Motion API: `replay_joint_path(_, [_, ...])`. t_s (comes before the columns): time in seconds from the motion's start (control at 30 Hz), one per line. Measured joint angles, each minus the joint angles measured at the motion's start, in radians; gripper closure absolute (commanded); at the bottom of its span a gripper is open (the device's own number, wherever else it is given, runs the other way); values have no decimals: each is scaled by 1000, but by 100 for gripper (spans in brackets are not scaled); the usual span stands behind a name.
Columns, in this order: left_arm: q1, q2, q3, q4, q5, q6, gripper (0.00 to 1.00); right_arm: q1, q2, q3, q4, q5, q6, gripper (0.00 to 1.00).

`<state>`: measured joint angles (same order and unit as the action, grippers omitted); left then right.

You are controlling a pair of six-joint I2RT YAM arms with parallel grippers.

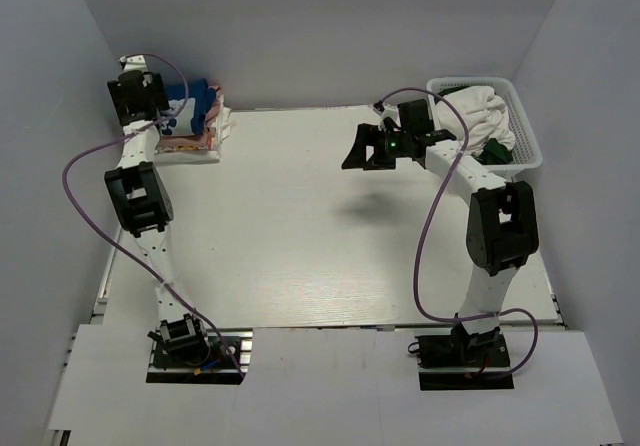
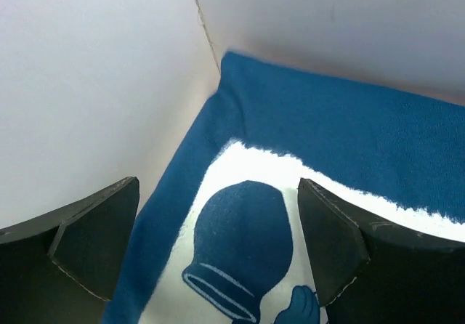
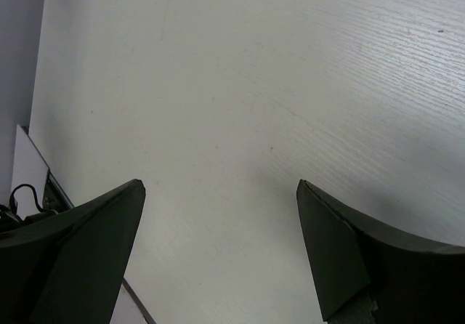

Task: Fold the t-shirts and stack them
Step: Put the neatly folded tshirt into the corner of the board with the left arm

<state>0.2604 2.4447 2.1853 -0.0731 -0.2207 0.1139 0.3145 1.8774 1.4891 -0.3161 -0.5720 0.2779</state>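
Observation:
The t-shirts lie stacked at the table's far left corner. The dark blue one [image 1: 199, 98] is on top, and the salmon-pink one [image 1: 186, 145] shows beneath it at the front edge. In the left wrist view the blue shirt [image 2: 349, 128] fills the lower right with its white and pale-blue print [image 2: 247, 164]. My left gripper [image 2: 218, 226] hangs just over that print, open, with nothing between its fingers [image 2: 330, 237]. In the top view the left gripper [image 1: 172, 114] sits at the stack's left side. My right gripper [image 1: 358, 156] hovers open over the bare table [image 3: 254, 84], empty [image 3: 218, 219].
A white lattice basket [image 1: 524, 126] at the far right holds white cloth [image 1: 480, 111] and something dark green [image 1: 496, 152]. White cloth [image 1: 222, 121] pokes out at the stack's right side. Walls close in behind and left of the stack [image 2: 87, 84].

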Motion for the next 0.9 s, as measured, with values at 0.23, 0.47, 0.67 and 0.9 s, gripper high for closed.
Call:
replay_joint_path(0.23, [-8,-65,-106,-3,13,-15,0,1,0,-3,4,-4,2,9])
replay_joint_path(0.47, [-31,-250,-321,-19,135,-76,0,5,-13,-74,18,-8,2,9])
replay_joint_path(0.67, [-52,-410,-367,-21,199,-105,0,9,-120,-165,28,5,1,9])
replay_joint_path(0.9, [-115,-742,-686,4,262,-204,0,7,-351,-369,140,11,36,9])
